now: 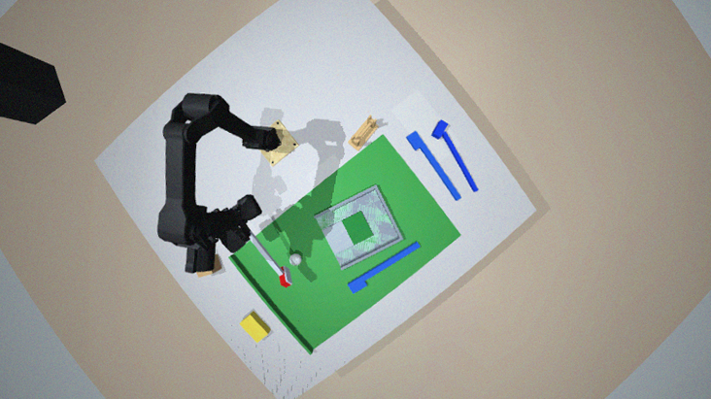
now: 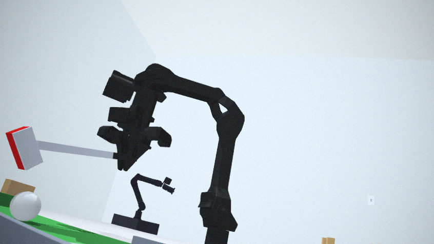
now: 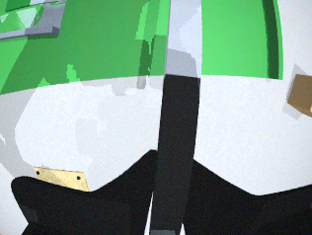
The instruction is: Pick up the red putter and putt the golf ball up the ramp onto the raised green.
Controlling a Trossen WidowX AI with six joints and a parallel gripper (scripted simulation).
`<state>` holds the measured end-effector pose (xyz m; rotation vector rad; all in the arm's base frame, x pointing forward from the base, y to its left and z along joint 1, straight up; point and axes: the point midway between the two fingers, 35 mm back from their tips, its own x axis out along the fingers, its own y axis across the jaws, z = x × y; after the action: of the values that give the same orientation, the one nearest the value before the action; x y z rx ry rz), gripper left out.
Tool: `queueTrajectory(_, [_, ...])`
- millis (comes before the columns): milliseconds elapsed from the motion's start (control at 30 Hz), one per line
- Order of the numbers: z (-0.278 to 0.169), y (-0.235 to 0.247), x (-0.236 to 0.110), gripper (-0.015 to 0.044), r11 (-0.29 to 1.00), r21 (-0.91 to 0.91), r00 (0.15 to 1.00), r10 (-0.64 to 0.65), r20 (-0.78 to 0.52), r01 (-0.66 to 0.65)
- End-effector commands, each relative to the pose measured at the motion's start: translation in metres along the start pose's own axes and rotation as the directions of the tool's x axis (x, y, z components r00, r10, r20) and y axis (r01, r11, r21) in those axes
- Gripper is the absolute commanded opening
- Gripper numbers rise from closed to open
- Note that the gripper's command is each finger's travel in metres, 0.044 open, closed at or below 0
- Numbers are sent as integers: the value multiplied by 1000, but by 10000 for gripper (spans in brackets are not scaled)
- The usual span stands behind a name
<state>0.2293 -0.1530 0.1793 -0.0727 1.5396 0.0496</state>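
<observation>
My gripper (image 1: 247,235) (image 2: 121,157) (image 3: 165,157) is shut on the black grip of the red putter. Its grey shaft (image 1: 267,256) (image 2: 72,149) (image 3: 184,28) reaches out over the near corner of the green mat (image 1: 331,311) (image 2: 60,228) (image 3: 236,21). The red-faced head (image 1: 284,279) (image 2: 24,148) hangs in the air, well above the mat. The white golf ball (image 1: 296,259) (image 2: 25,205) rests on the mat just beside the head. The raised green (image 1: 357,227) sits inside the grey ramp frame (image 1: 383,206) beyond the ball.
A blue bar (image 1: 384,266) lies on the mat by the ramp. Two blue bars (image 1: 432,164) (image 1: 457,158) lie off the mat. A yellow block (image 1: 255,326), a tan block (image 1: 208,272) (image 2: 15,186) (image 3: 302,93), a tan stand (image 1: 365,131) and a tan plate (image 1: 282,145) (image 3: 62,178) are on the table.
</observation>
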Motion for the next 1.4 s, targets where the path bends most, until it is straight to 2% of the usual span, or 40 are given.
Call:
queueTrajectory(0, [-7, -11, -2, 0, 997, 72, 1000, -7, -7, 7])
queueTrajectory(233, [-7, -11, 3, 0, 997, 72, 1000, -7, -7, 7])
queueTrajectory(567, [-7, -11, 36, 0, 997, 72, 1000, -7, -7, 7])
queueTrajectory(1367, [-8, -11, 68, 0, 997, 72, 1000, -7, -7, 7])
